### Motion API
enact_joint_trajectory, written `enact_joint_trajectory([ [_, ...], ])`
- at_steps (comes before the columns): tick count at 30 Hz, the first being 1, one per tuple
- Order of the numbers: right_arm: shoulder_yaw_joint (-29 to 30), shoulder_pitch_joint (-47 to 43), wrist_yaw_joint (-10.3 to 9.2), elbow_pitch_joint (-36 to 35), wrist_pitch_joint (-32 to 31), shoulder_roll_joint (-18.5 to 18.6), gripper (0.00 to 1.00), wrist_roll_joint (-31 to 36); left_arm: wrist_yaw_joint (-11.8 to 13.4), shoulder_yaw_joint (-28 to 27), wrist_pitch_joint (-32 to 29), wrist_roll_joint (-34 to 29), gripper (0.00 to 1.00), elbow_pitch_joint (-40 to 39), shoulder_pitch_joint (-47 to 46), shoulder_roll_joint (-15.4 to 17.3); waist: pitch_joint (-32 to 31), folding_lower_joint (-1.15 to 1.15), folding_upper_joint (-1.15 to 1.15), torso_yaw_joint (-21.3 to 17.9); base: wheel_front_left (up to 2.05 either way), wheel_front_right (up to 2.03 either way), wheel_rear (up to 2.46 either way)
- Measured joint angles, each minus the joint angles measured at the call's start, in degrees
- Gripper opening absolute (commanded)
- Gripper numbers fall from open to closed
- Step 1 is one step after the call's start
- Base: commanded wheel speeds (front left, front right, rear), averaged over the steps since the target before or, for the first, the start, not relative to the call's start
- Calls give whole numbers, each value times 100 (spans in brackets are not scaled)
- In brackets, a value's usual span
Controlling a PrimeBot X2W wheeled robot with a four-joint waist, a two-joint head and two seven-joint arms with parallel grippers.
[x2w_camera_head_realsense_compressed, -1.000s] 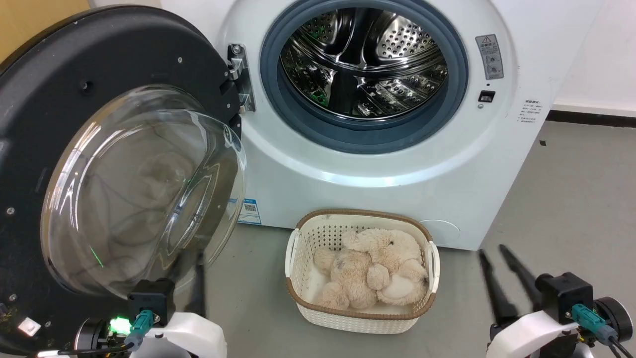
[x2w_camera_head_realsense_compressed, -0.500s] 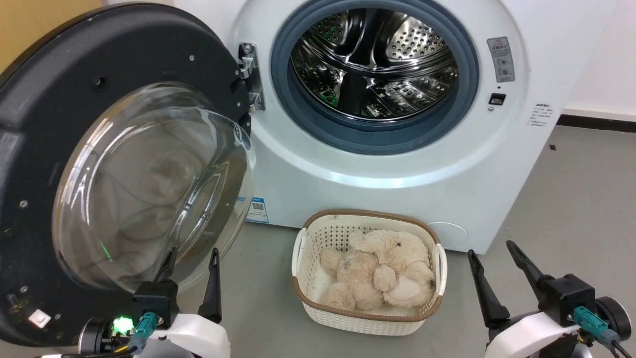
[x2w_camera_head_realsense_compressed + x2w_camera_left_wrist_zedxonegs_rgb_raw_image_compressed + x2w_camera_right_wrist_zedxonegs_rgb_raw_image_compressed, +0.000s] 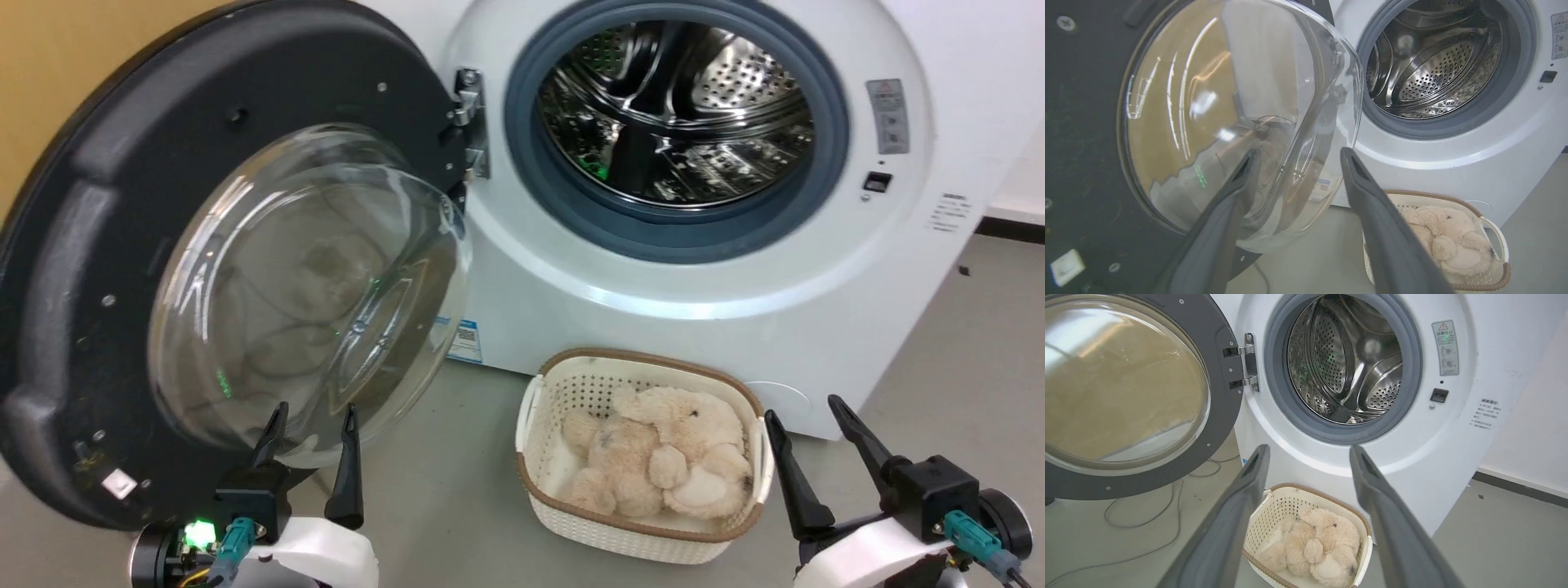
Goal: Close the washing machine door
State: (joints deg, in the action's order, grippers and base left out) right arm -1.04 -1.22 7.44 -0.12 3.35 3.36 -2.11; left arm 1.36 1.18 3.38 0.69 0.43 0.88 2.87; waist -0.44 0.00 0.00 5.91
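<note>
The washing machine (image 3: pixel 620 302) (image 3: pixel 1453 163) (image 3: pixel 1412 437) stands ahead with its steel drum (image 3: pixel 678 114) empty. The washing machine door (image 3: pixel 73 269) (image 3: pixel 1081 122) (image 3: pixel 1224 396) is swung wide open to the left on its metal hinge (image 3: pixel 471 122), glass bowl (image 3: pixel 310 286) bulging toward me. My left gripper (image 3: pixel 317 410) (image 3: pixel 1298 153) is open just below and in front of the bowl's lower edge, holding nothing. At the lower right my right gripper (image 3: pixel 802 404) (image 3: pixel 1308 449) is open and empty, apart from the machine.
A cream perforated basket (image 3: pixel 571 523) (image 3: pixel 1265 510) with a beige plush toy (image 3: pixel 661 457) (image 3: pixel 1310 547) sits on the grey floor before the machine. Cables (image 3: pixel 1143 514) lie on the floor under the door. A tan wall (image 3: pixel 49 49) is behind the door.
The head view has shifted, so everything sits further right. The left gripper's fingers have risen toward the glass bowl; the right gripper's fingers have spread wider.
</note>
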Motion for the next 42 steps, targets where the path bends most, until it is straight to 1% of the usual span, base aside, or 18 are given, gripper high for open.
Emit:
enact_joint_trajectory([
  [9,-54,-24,0,2,105,2,100,-58,29,0,112,9,100,-10,5,0,-21,0,0,323,0,0,0],
  [17,-179,-24,0,40,191,43,100,-162,113,-19,185,38,100,-102,10,0,32,0,0,555,0,0,0],
  [42,-724,318,1,325,493,269,100,-552,458,-79,486,110,100,-470,225,0,145,0,0,1210,-2,-2,-2],
])
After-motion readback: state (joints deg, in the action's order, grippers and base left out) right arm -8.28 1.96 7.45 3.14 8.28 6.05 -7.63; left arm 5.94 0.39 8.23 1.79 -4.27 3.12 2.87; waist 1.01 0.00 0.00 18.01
